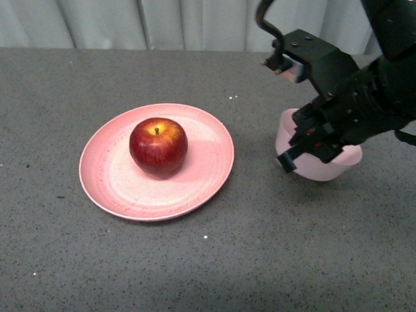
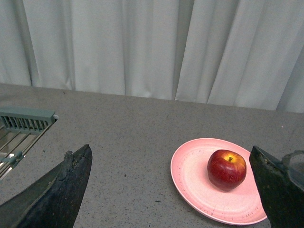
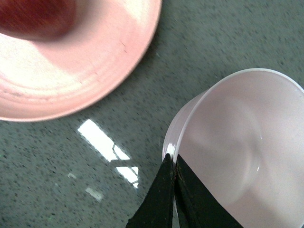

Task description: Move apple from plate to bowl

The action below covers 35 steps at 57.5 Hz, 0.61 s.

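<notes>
The dark red apple (image 1: pixel 158 146) stands stem up in the middle of the wide salmon-pink plate (image 1: pixel 117 184). To the plate's right, the small pale pink bowl (image 1: pixel 323 168) is tilted, with my right gripper (image 1: pixel 293 153) shut on its near-left rim. In the right wrist view the two fingers pinch the bowl (image 3: pixel 237 142) wall at the gripper (image 3: pixel 173 166); the plate (image 3: pixel 71 80) and a blurred bit of apple (image 3: pixel 38 16) lie beyond. In the left wrist view my left gripper (image 2: pixel 170 149) is open and empty, well short of the apple (image 2: pixel 226 169) on the plate (image 2: pixel 194 180). The left gripper is outside the front view.
The speckled grey table (image 1: pixel 223 269) runs back to a pale curtain (image 1: pixel 148 17). A grey-green wire rack (image 2: pixel 23 123) shows at the table's edge in the left wrist view. My right arm (image 1: pixel 374 87) reaches in from the upper right.
</notes>
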Each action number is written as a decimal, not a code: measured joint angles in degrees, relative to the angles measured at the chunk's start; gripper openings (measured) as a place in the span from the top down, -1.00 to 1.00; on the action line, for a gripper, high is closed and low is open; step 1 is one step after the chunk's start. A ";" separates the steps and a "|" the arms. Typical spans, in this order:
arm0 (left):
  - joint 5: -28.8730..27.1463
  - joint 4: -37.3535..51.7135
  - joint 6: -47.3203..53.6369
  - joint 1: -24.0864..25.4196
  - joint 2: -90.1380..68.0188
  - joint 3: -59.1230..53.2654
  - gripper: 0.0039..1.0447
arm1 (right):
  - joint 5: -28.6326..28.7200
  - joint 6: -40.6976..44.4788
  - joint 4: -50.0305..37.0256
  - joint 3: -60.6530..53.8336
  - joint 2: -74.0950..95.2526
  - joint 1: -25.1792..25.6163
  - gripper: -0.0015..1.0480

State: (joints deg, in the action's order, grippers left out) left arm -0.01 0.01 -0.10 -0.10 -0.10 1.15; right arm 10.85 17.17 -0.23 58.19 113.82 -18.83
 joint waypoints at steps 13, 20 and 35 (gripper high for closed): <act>0.00 0.00 0.00 0.00 0.00 0.00 -0.88 | 0.33 -1.77 0.57 3.69 2.75 -3.78 0.98; 0.00 0.00 0.00 0.00 0.00 0.00 -0.88 | 0.26 -2.43 0.74 4.26 3.89 -5.03 0.98; 0.00 0.00 0.00 0.00 0.00 0.00 -0.88 | -0.37 -3.06 0.68 4.72 5.40 -6.03 0.98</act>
State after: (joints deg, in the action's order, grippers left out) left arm -0.01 0.01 -0.10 -0.10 -0.10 1.15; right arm 10.48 14.11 0.45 62.92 119.22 -24.86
